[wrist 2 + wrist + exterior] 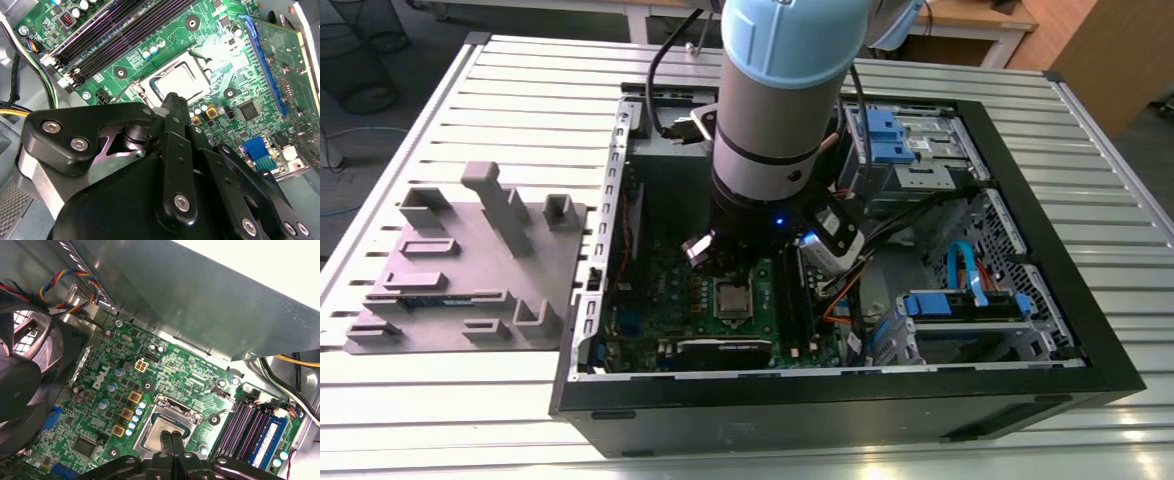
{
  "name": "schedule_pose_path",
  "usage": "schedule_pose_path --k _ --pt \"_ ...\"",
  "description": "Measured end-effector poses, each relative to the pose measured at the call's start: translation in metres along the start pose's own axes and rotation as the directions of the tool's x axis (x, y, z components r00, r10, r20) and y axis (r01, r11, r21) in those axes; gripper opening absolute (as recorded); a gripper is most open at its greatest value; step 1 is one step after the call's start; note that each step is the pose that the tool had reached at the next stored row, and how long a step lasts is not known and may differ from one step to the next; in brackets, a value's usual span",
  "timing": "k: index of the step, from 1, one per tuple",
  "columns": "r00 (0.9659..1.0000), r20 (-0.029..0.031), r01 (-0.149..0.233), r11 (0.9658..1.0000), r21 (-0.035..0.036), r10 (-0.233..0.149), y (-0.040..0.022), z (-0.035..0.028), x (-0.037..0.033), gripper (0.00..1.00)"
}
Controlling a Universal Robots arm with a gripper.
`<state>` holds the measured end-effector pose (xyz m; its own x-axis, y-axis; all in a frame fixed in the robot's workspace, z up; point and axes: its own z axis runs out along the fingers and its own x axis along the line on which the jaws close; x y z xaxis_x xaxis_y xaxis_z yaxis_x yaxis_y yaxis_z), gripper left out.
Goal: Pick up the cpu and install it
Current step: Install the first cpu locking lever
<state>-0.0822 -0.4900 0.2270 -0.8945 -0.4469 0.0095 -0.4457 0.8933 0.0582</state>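
Arm reaches down into open case (1014, 390) on bench (520, 90). Hand (171, 437) has fingers (175, 107) pressed together, empty, tips just above cpu (161, 432). Cpu lies flat in socket (172, 407) on motherboard (175, 370), socket frame open around it. Grey fixture (460, 270) sits at case's 9 o'clock in exterior view.

arm (774, 130): reaches down into open computer case (854, 400) | cpu (732, 297): seated in motherboard (674, 320) socket just below arm's wrist | grey fixture block (467, 265): near slatted table's (520, 100) edge on the exterior view's left
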Motion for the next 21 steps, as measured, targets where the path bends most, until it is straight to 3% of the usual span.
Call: schedule_pose_path --k 12,21 --pt "1.0000 -0.0001 0.000 1.0000 0.0001 0.000 0.0002 -0.0037 0.0001 0.11" --pt "1.0000 0.0000 0.000 1.0000 0.0000 0.000 0.0013 -0.0223 0.0002 0.11"
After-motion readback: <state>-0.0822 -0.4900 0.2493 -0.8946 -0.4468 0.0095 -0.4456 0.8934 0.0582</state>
